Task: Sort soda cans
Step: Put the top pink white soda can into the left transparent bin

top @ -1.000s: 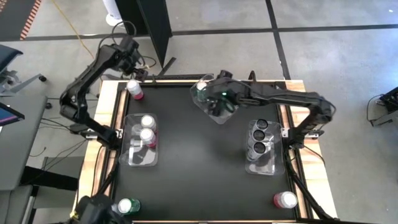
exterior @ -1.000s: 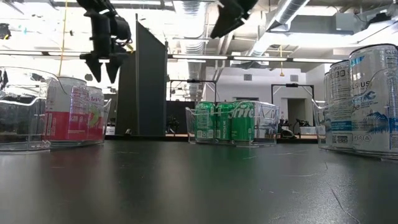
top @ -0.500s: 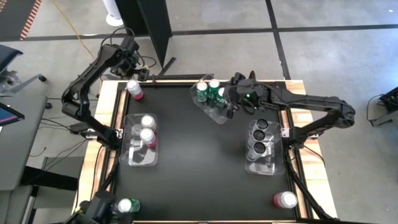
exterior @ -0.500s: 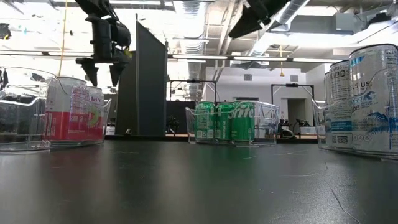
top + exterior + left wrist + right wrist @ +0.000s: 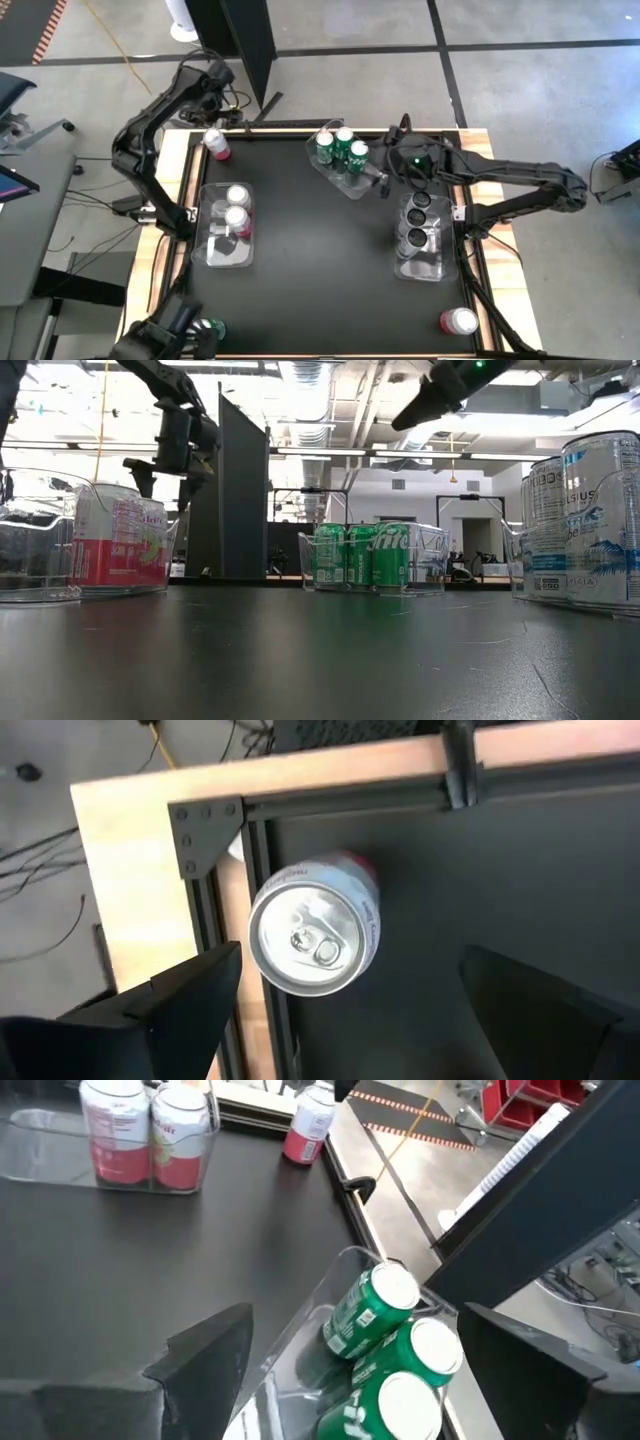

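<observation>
Left gripper (image 5: 212,112) hovers above the red can (image 5: 217,145) at the tabletop's (image 5: 320,260) far left corner, fingers (image 5: 160,1010) spread wide, holding nothing. Right gripper (image 5: 384,180) hangs beside the far bin (image 5: 345,185) holding three green cans (image 5: 342,147), fingers (image 5: 205,1355) open, empty. Two red cans (image 5: 236,207) sit in the left bin (image 5: 215,255), three white cans (image 5: 420,218) in the right bin (image 5: 425,270). One green can (image 5: 203,330) and one red can (image 5: 457,321) stand loose at the near corners.
</observation>
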### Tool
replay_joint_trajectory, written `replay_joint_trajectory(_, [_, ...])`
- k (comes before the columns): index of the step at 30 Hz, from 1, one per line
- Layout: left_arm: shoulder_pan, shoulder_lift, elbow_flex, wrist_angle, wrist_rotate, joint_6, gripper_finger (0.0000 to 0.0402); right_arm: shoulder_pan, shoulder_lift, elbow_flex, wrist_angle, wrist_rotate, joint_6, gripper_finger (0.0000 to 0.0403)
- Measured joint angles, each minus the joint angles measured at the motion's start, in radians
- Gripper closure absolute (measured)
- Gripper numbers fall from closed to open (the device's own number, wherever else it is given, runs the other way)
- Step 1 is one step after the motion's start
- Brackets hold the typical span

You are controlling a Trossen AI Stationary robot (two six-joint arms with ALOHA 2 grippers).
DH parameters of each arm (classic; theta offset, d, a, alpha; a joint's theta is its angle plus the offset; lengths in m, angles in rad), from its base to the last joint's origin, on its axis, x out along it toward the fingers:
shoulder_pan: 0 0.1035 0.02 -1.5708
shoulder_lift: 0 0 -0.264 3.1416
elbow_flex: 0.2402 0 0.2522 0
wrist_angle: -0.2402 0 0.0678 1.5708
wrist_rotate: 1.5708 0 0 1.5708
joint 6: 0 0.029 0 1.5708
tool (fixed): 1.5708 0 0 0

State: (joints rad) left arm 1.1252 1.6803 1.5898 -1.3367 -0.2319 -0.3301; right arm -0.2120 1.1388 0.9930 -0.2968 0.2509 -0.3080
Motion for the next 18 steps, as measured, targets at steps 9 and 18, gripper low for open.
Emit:
replay_joint_trajectory(9, [0.0, 0.093, 0.053, -0.104, 0.001, -0.008, 0.0032, -0.014, -0.084, -0.142, 0.078, -0.042, 0.019, 0.0037])
replay_joint_trajectory(18, [0.005, 0.122, 0.053, -0.106, 0.01, -0.012, 0.0032, -0.072, -0.1, -0.159, 0.091, -0.121, -0.005, 0.0037])
